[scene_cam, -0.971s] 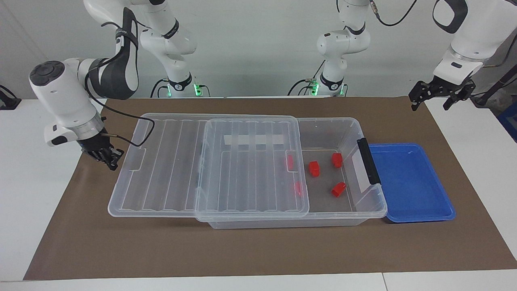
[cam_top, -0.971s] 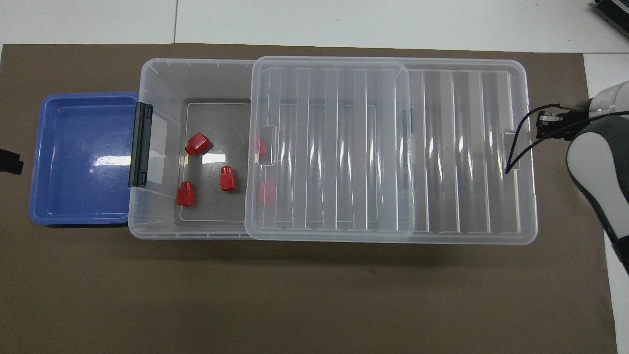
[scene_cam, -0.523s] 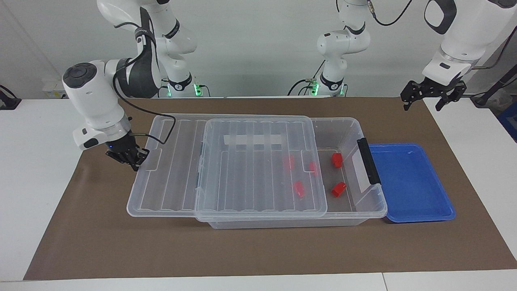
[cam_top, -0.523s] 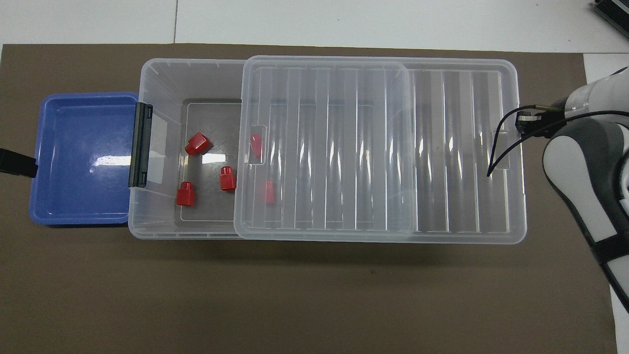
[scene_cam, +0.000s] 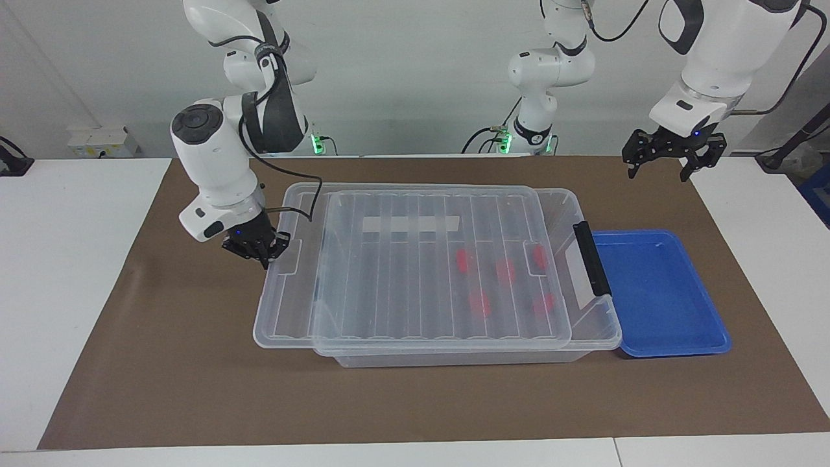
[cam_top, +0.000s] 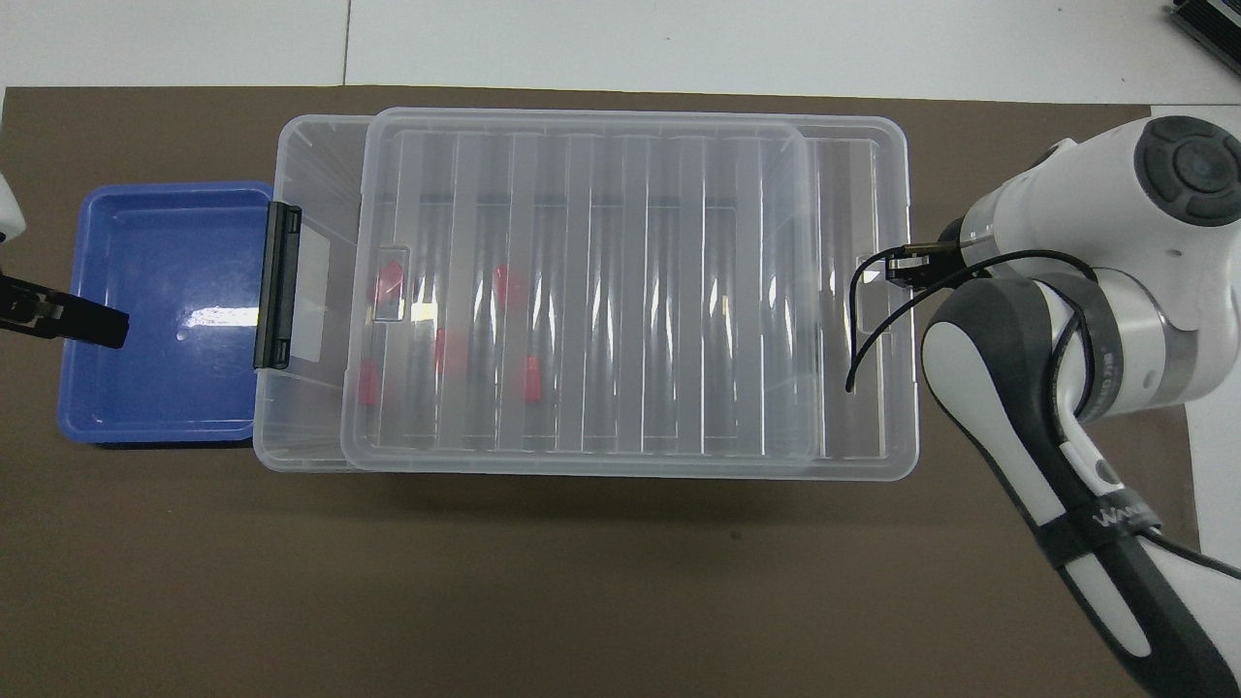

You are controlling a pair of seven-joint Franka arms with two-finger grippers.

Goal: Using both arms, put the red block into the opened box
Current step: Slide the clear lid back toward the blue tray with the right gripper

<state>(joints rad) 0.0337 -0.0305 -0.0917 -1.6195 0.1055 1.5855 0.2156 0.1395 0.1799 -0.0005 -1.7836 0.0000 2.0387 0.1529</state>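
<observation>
The clear box (scene_cam: 593, 337) (cam_top: 310, 155) lies on the brown mat, its dark handle bar (scene_cam: 590, 266) at the end toward the left arm. The ribbed clear lid (scene_cam: 415, 279) (cam_top: 582, 291) covers nearly all of it. Several red blocks (scene_cam: 506, 271) (cam_top: 504, 281) lie inside and show through the lid. My right gripper (scene_cam: 264, 258) (cam_top: 892, 271) is shut, its tip against the lid's end tab at the right arm's end. Up in the air, my left gripper (scene_cam: 657, 170) (cam_top: 87, 325) is open over the blue tray's edge and holds nothing.
A shallow blue tray (scene_cam: 661, 292) (cam_top: 165, 310) sits against the box's handle end. The brown mat (scene_cam: 194, 389) covers the table's middle, with white table at both ends. The right arm's black cable (cam_top: 858, 330) hangs over the lid's end.
The right gripper has travelled toward the left arm's end, and the lid has slid with it over the red blocks. The left gripper has drifted inward over the blue tray.
</observation>
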